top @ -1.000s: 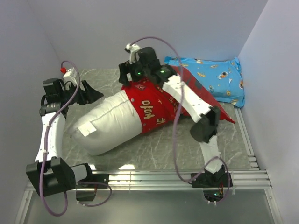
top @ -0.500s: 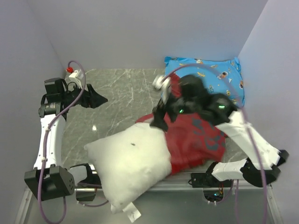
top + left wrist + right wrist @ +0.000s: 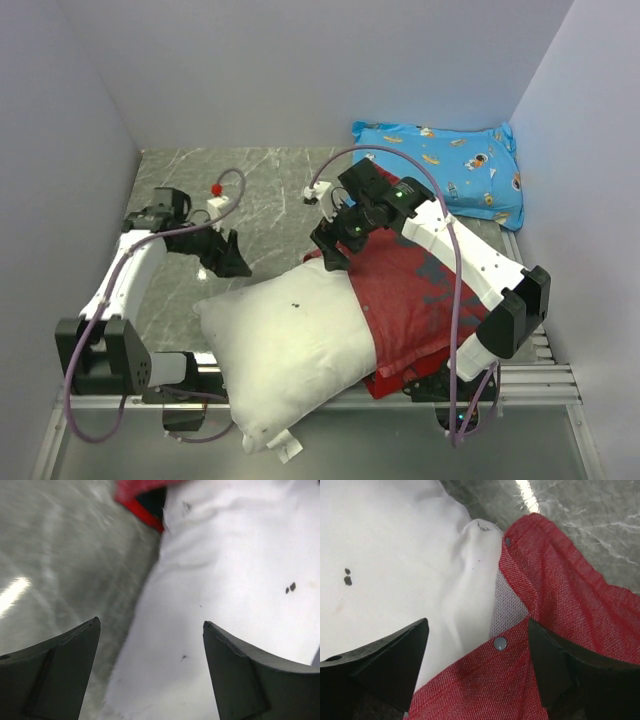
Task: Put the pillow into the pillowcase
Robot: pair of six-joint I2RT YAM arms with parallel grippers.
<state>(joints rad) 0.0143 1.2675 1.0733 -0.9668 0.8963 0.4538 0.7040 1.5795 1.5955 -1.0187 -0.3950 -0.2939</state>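
The white pillow [image 3: 290, 340] lies across the near part of the grey table [image 3: 270, 190]. One corner hangs over the near edge. Its right end sits inside the red pillowcase [image 3: 420, 290], but most of it is out in the open. The pillowcase lies to the right, dull red side up.

The right claw [image 3: 335, 252] hangs over the mouth of the pillowcase, at the far corner of the pillow. Its fingers are spread wide and hold nothing. The left claw [image 3: 228, 262] is over the far left edge of the pillow. Its fingers are spread wide too, with nothing in them.

I think the job is only partly done. The step now looks like getting a new hold, so the case can be pulled further over the pillow.

To do it well, the right claw should pinch only the red edge by the little snap button [image 3: 500, 643], not the white pillow under it. The left claw should press on the pillow so it does not slide. Then the cloth should be pulled slowly toward the left. If the pillow slips further over the near edge, it may fall off.

The blue cartoon pillow [image 3: 450, 170] in the far right corner is not part of this job, so leave it alone.
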